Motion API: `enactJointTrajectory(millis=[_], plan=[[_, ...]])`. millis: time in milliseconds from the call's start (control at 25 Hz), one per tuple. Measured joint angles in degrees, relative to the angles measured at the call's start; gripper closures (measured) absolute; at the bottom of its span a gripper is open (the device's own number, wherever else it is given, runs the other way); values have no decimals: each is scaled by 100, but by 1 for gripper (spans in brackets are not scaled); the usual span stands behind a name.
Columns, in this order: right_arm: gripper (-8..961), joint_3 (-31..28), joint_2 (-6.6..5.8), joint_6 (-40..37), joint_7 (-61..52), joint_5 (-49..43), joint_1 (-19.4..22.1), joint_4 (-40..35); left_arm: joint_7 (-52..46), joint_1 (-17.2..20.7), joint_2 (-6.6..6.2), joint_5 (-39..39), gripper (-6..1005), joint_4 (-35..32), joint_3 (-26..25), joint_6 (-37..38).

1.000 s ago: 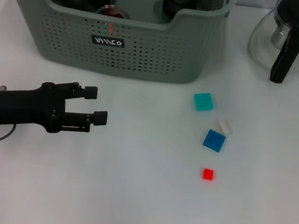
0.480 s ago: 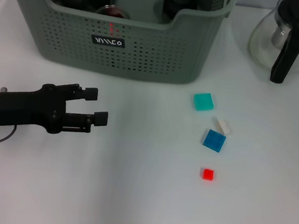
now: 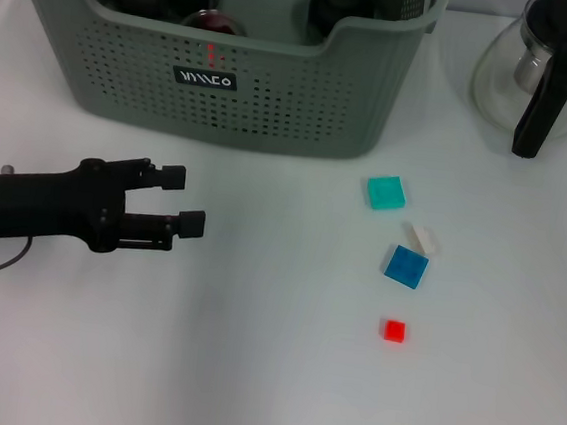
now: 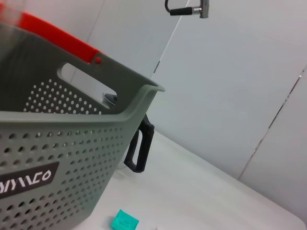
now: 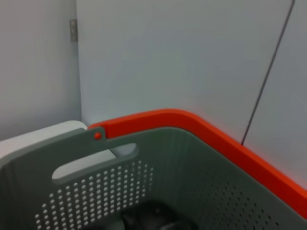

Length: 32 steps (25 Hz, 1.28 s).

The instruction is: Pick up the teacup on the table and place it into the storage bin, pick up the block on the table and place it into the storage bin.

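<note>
Left end effector (image 3: 186, 200) at frame's left over the white table (image 3: 248, 370), fingers parted, holding nothing, grey-green storage bin (image 3: 275, 91) upper left, teal block (image 3: 386, 192) right of centre, right end effector unseen.

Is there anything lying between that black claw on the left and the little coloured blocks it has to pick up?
Nothing visible does. The left gripper, jaws open, points across bare table towards the teal block, white block, blue block and red block.
</note>
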<state>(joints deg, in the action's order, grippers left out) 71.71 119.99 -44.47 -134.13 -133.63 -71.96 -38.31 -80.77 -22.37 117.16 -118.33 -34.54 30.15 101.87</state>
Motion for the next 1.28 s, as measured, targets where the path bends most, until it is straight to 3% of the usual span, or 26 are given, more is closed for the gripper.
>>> enactJointTrajectory(millis=[200, 320, 440, 560, 720, 800, 960, 1040, 1160, 1280], plan=[[293, -43, -3, -27, 25, 24, 115, -184, 0, -13, 0, 11, 138, 1, 0, 0], [185, -63, 22, -207, 77, 237, 413, -763, 0, -13, 0, 15, 138, 1, 1, -1], [110, -64, 25, -483, 462, 1104, 1017, -1735, 0, -8, 0, 20, 138, 1, -1, -2], [100, -63, 15, -945, 1635, 2902, 1965, -2660, 1, 1, -1, 21, 138, 1, -1, -5], [94, -235, -41, -2260, 3318, 5041, 3064, -2944, 16, 2, -4, 21, 138, -7, -4, -29], [94, -467, -41, -2991, 3668, 5384, 3417, -2863, 22, -1, -22, 13, 138, -31, -50, -42], [95, -991, -19, -4330, 3934, 5438, 4027, -2677, 11, -23, -87, -20, 138, -58, -126, -45], [96, -1124, -85, -4804, 3858, 5191, 4282, -2752, 7, -3, -147, -107, 138, -105, -133, -43], [96, -1276, -221, -5388, 3363, 4525, 4581, -3256, -17, 83, -223, -337, 138, -245, -139, 31], [97, -1309, -243, -5797, 2507, 3601, 4676, -4071, -42, 250, -278, -414, 138, -449, -195, 270]])
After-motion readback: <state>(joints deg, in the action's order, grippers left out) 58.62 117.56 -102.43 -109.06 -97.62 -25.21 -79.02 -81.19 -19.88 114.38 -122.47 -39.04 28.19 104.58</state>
